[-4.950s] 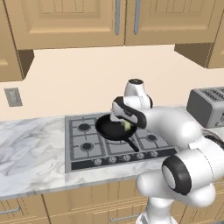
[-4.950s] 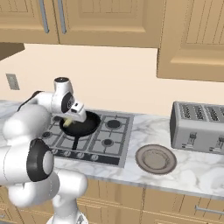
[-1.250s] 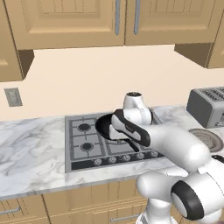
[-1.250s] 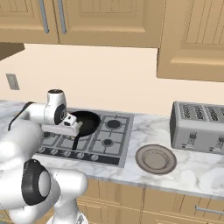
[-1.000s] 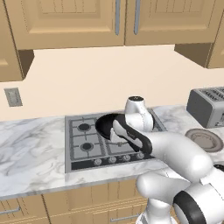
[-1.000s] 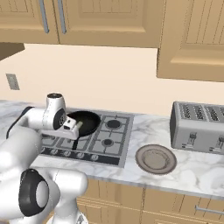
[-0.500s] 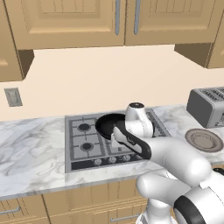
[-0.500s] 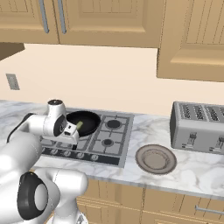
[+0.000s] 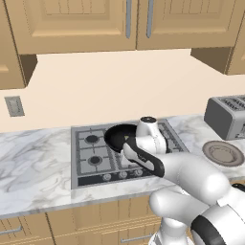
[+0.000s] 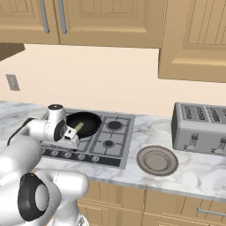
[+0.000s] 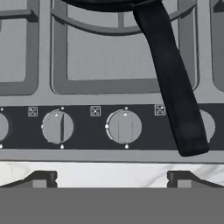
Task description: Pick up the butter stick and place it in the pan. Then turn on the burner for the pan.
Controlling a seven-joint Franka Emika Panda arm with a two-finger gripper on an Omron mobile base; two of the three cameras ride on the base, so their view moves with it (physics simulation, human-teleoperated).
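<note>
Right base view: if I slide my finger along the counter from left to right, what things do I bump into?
The pan with the butter stick in it, on the stove → the round plate → the toaster.

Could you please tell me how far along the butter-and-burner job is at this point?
Done: the butter stick lies in the pan on the stove. In hand: the gripper, open and empty, faces the stove's knob row, nearest the middle knob, not touching it. Left: turning the knob for the pan's burner.
</note>
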